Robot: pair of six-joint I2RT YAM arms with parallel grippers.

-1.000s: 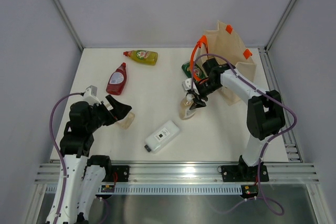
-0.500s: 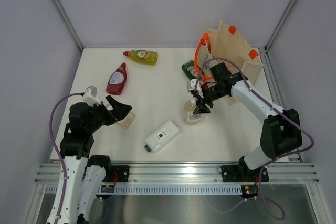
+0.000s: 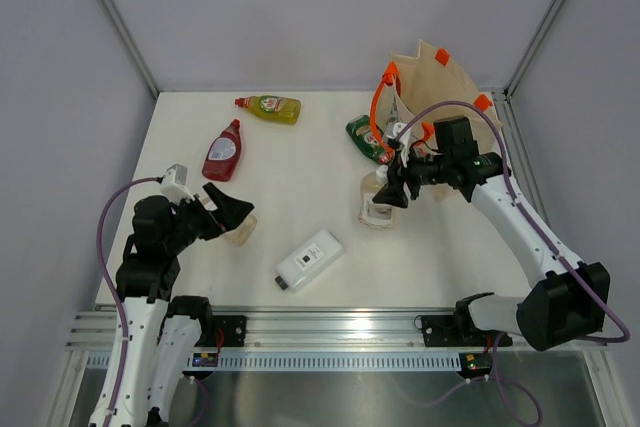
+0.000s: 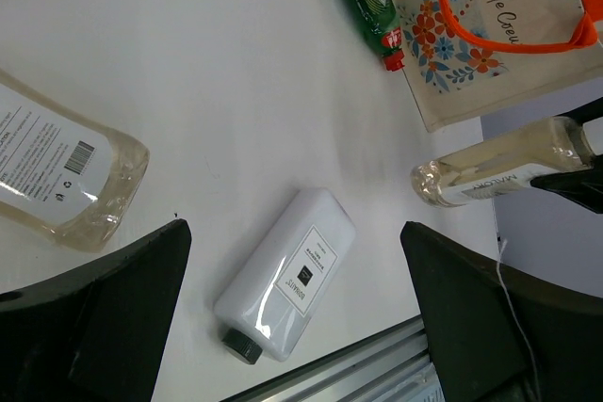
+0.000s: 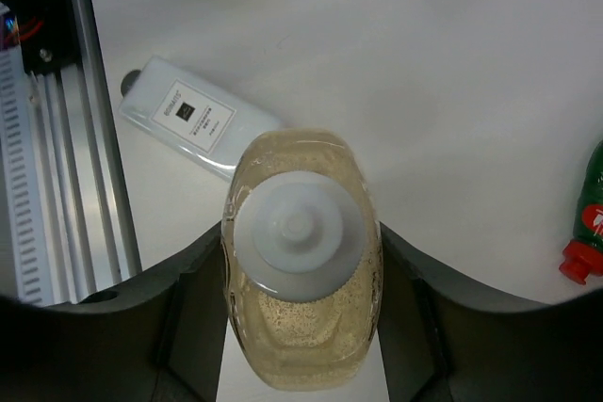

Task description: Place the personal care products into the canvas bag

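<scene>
Clamped in the right gripper: one amber bottle, pinched on both flanks just below its white cap. Leaning and low a second ago. Now stood cap-up and drawn slightly toward 3 o'clock, with the arm unfolded from a tight bend to a long reach from 4 o'clock. Cannot tell whether lifted clear of the table or only resting upright on it.

For the task: grasp looks secured, first item ready for carrying. Remains to go up and over into the bag, standing open at 1 o'clock from the bottle, with its orange handle close to the gripper. Worth watching for a snag on that loop. Nothing delivered yet, judging by all six bottles lying outside.

Left gripper unmoved at 8 o'clock, spread wide and empty, hovering over the second amber bottle.

Elsewhere unchanged:
- green bottle just beside the bag
- white bottle at 6 o'clock
- red bottle at 10 o'clock
- yellow bottle at 11 o'clock
</scene>
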